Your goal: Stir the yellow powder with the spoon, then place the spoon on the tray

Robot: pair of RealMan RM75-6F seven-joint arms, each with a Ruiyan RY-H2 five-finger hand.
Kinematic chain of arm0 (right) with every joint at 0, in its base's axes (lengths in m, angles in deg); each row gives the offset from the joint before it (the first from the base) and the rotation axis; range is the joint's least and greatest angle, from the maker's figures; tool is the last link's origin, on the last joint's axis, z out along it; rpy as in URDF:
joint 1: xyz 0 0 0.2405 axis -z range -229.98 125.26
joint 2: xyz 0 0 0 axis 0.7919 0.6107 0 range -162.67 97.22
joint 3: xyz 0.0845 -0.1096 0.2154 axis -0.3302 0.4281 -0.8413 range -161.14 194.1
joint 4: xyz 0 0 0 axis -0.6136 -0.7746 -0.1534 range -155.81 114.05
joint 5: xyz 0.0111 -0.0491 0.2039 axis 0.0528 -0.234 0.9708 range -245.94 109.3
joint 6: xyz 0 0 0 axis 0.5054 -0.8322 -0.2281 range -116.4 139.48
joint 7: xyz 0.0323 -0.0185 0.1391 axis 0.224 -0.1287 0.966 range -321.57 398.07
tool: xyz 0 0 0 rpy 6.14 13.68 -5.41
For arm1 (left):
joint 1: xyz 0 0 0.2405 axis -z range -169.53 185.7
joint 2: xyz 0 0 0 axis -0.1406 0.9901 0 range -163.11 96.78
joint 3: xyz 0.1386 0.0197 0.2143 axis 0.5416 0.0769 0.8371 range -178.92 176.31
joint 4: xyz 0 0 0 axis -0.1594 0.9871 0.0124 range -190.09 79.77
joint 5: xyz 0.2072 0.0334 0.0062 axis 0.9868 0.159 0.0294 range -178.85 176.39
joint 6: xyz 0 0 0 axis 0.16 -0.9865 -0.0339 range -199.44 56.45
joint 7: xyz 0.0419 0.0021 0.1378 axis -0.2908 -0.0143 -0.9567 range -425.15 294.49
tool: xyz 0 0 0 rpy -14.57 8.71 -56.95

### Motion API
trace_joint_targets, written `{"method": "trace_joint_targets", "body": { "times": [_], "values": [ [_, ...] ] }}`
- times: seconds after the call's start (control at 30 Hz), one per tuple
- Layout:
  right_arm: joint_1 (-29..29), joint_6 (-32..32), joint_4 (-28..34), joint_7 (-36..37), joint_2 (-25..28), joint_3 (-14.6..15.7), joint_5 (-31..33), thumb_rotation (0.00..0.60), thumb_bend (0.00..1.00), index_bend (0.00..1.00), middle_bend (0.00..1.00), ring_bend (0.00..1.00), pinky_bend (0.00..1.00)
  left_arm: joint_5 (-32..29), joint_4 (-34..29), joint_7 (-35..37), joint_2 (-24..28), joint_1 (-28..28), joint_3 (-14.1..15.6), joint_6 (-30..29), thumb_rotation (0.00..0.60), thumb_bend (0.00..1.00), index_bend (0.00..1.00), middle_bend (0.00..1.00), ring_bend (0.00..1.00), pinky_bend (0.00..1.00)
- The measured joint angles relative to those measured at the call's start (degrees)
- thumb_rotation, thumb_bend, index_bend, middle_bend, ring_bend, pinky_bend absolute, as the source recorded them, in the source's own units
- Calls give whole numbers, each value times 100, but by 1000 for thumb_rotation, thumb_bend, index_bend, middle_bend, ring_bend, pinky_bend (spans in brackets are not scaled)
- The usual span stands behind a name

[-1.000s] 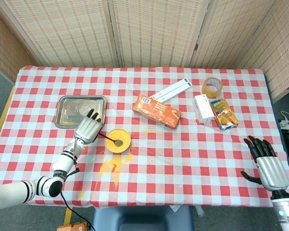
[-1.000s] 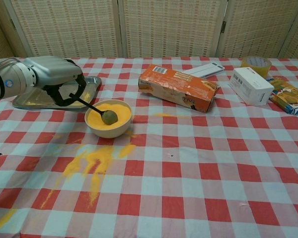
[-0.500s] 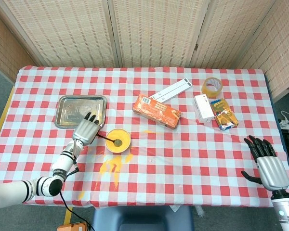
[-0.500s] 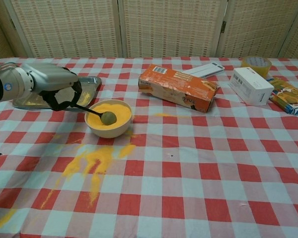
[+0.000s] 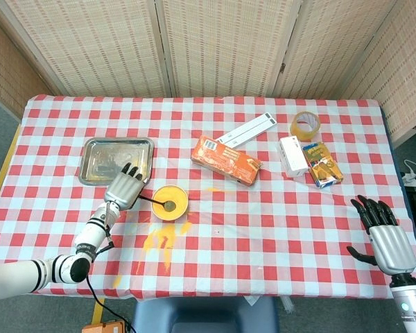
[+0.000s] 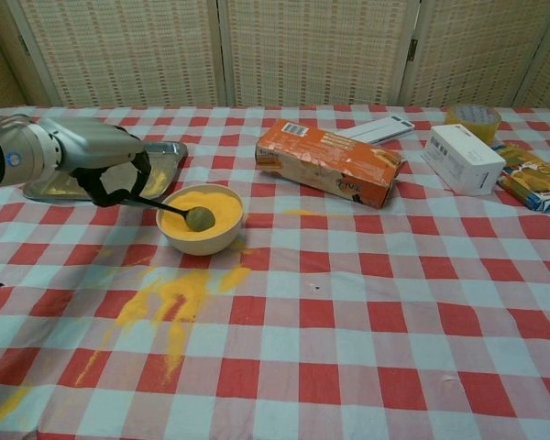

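A white bowl [image 6: 202, 221] [image 5: 170, 202] of yellow powder stands left of the table's middle. A dark spoon [image 6: 177, 210] [image 5: 161, 202] has its bowl end in the powder and its handle running out to the left. My left hand [image 6: 96, 158] [image 5: 123, 187] grips that handle just left of the bowl. The metal tray [image 5: 116, 160] [image 6: 170, 158] lies behind the hand, at the back left. At the table's front right edge my right hand [image 5: 386, 239] hovers with its fingers spread and nothing in them; the chest view does not show it.
Spilled yellow powder [image 6: 170, 307] streaks the cloth in front of the bowl. An orange box [image 6: 328, 162] lies right of the bowl. Further right are a white box [image 6: 463, 157], a tape roll [image 6: 472, 119], a yellow pack [image 6: 534, 185] and a white strip [image 5: 245, 130].
My left hand has dropped a little and shifted left, tilting the spoon in the powder. Over the last half second it has hardly moved. The right hand stays still.
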Motion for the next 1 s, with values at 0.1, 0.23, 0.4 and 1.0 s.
{"method": "trace_joint_targets", "body": {
  "times": [0.1, 0.23, 0.4, 1.0],
  "values": [
    [4, -3, 0, 6, 6, 2, -1, 600, 97, 0, 0, 0, 0, -66, 47, -22, -26, 18, 26, 27, 600, 554, 490, 213, 49, 45],
    [9, -19, 0, 12, 9, -1, -6, 600, 97, 0, 0, 0, 0, -145, 106, -47, -55, 46, 50, 63, 600, 555, 495, 210, 48, 44],
    [2, 2, -5, 5, 2, -1, 1, 600, 97, 0, 0, 0, 0, -164, 115, -52, -58, 71, 77, 68, 600, 554, 511, 210, 49, 44],
    [-2, 6, 0, -28, -12, -4, 8, 600, 97, 0, 0, 0, 0, -184, 71, -63, -41, 117, 145, 44, 600, 551, 540, 211, 47, 44]
  ]
}}
